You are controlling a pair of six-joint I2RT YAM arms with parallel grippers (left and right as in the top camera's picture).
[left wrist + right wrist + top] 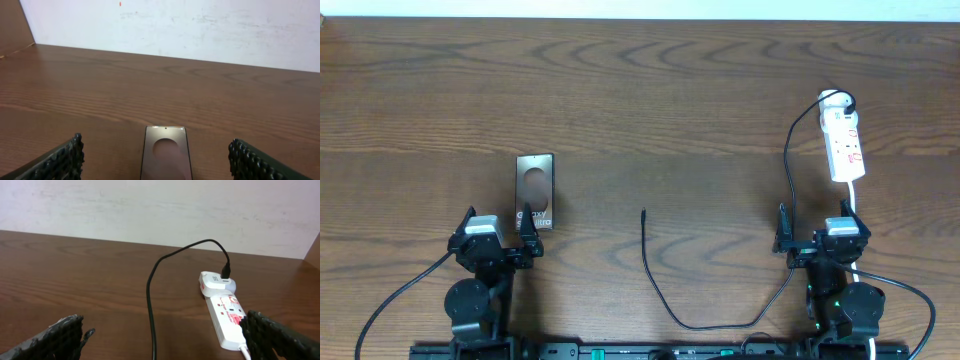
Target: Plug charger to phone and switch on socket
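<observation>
Left gripper [500, 225] and right gripper [812, 240] are hanging open, empty; phone [535, 188] is lying just ahead of the left, charger [644, 240] tip mid-table, well apart; a loose pinch is risking the thin connector twisting and missing the phone.

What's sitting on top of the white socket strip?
A white plug sits on the far end of the socket, and the black charger cable goes into it. Whatever is under the plug is covered, so it can't be seen.
</observation>
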